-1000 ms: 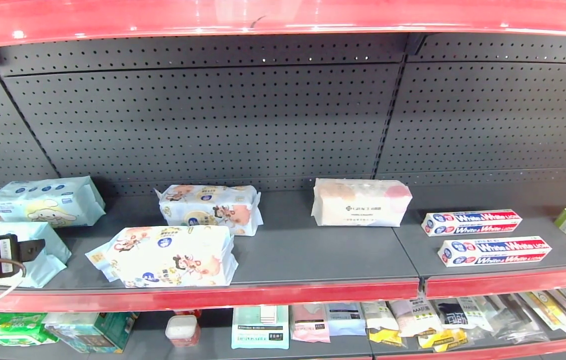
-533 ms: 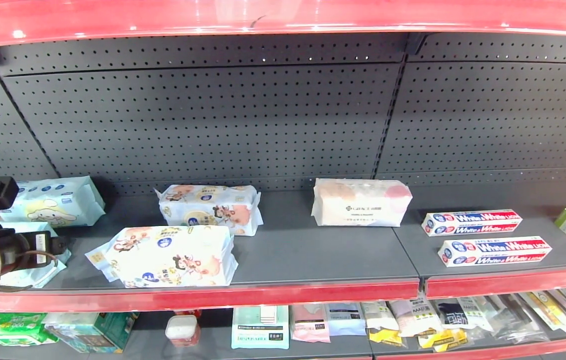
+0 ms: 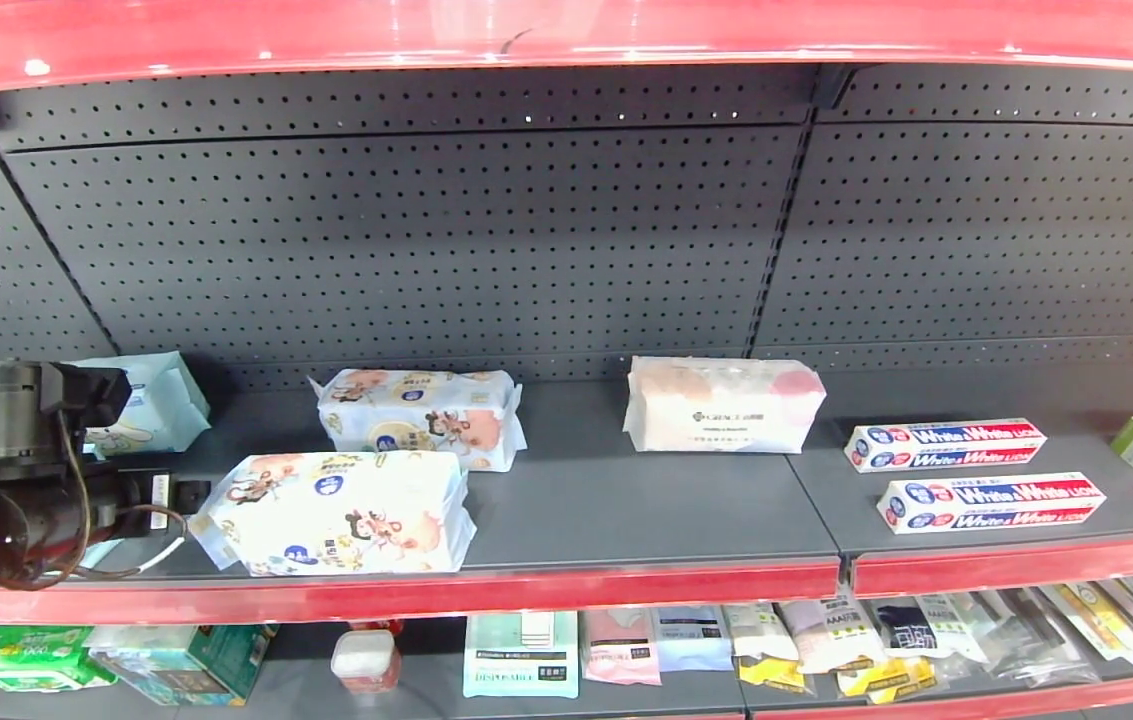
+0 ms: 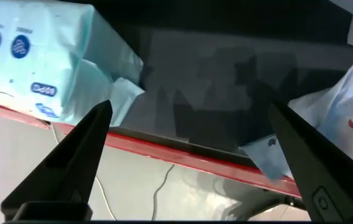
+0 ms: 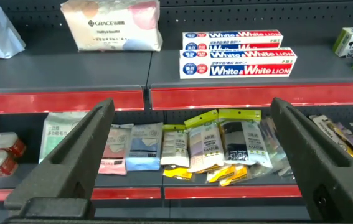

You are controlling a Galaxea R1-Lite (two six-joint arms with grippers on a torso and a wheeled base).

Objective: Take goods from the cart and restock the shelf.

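At the shelf's [image 3: 626,500] left end, left gripper [image 4: 190,112] shifted rightward since a second ago, fingers apart and empty, between blue tissue pack [image 4: 45,56] and cartoon-printed tissue pack [image 3: 336,512]. From right wrist: right gripper [image 5: 193,102] fingers apart, facing toothpaste boxes [image 5: 237,62], sachets [image 5: 220,146] one level below.
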